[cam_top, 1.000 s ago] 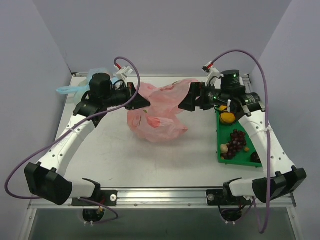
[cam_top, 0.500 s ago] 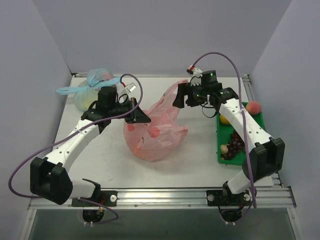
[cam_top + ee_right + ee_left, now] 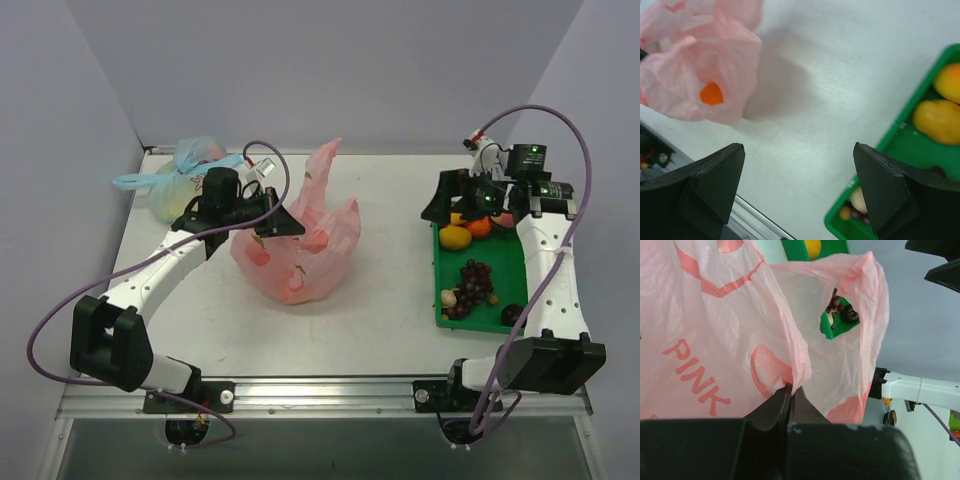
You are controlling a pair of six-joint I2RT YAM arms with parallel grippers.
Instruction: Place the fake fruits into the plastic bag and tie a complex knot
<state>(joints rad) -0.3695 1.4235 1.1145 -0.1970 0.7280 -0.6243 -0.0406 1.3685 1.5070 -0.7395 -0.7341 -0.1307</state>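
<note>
The pink plastic bag (image 3: 300,245) with peach prints stands slumped at mid table. My left gripper (image 3: 283,224) is shut on its left upper edge; the left wrist view shows the jaws (image 3: 791,390) pinching a fold of the bag (image 3: 715,335). My right gripper (image 3: 441,205) is open and empty, above the far left corner of the green tray (image 3: 522,262). The tray holds a yellow oval fruit (image 3: 455,236), an orange one (image 3: 479,226), a purple grape bunch (image 3: 476,281) and a pale piece (image 3: 449,297). The right wrist view shows the bag (image 3: 705,65) and the yellow fruit (image 3: 939,120). No knot is visible.
A pale blue tied bag (image 3: 185,175) lies at the back left corner. Grey walls close in the back and sides. A metal rail (image 3: 330,390) runs along the near edge. Cables arc over both arms.
My right gripper has left the bag's right side and swung right to the tray. The bag has slumped to the left, one handle now sticking up. My left gripper still holds its edge.
</note>
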